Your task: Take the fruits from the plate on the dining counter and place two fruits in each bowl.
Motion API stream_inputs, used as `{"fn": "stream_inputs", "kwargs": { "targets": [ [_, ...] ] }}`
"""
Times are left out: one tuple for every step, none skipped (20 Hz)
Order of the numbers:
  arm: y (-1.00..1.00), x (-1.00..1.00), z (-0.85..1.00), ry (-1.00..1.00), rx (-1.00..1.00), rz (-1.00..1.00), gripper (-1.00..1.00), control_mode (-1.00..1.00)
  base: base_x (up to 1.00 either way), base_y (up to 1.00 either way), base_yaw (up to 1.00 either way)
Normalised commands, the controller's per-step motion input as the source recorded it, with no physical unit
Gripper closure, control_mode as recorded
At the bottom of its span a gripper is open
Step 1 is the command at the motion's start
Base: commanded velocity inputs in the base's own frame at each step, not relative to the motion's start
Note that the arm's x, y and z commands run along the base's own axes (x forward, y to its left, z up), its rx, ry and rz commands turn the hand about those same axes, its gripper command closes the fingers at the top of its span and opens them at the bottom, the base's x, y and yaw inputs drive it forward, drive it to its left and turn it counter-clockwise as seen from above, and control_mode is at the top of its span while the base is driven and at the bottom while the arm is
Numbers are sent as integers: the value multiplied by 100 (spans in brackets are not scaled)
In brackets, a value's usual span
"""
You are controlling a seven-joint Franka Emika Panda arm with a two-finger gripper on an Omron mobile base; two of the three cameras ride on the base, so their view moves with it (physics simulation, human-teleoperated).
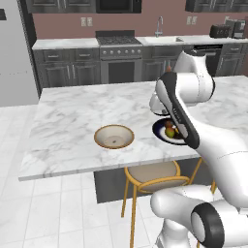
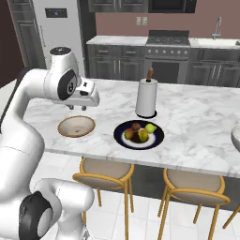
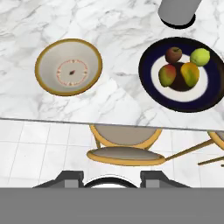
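Observation:
Four small fruits lie together on the navy plate (image 3: pixel 148 83) on the white marble dining counter (image 2: pixel 197 122): a brownish one (image 3: pixel 173 54), a yellow-green one (image 3: pixel 200 56) and two red-and-yellow ones (image 3: pixel 167 75) (image 3: pixel 189 73). The tan-rimmed bowl (image 3: pixel 43 65) stands empty to the plate's left. A pale bowl's rim (image 2: pixel 236 136) peeks in at the far right edge. My gripper (image 2: pixel 77 107) hovers high over the counter's near edge, between the tan bowl (image 2: pixel 70 132) and the plate. It is open with nothing between its fingers (image 3: pixel 72 177).
A paper towel roll (image 2: pixel 146 98) stands upright just behind the plate (image 2: pixel 123 139). Yellow-legged stools (image 2: pixel 105 171) are tucked under the counter's near side. Kitchen cabinets and a stove (image 1: pixel 118 48) line the far wall.

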Motion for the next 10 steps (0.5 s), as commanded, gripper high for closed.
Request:
{"fn": "stream_inputs", "kwargs": {
  "targets": [
    [-15, 16, 0, 3, 0, 0, -100, -100, 0, 0, 0],
    [-44, 61, -14, 10, 0, 0, -100, -100, 0, 0, 0],
    [-74, 85, -40, 9, 0, 0, -100, -100, 0, 0, 0],
    [-97, 94, -48, 10, 2, 0, -100, -100, 0, 0, 0],
    [-100, 98, -51, 11, 1, 0, -100, -100, 0, 0, 0],
    [-100, 91, -54, 9, 1, 0, -100, -100, 0, 0, 0],
    [-100, 77, -56, 1, 1, 0, -100, -100, 0, 0, 0],
    [-100, 79, -46, 1, 0, 0, -100, -100, 0, 0, 0],
    [-100, 83, -43, 1, 0, 0, -100, -100, 0, 0, 0],
    [-100, 84, -44, 0, 0, 0, -100, -100, 0, 0, 0]
  ]
}}
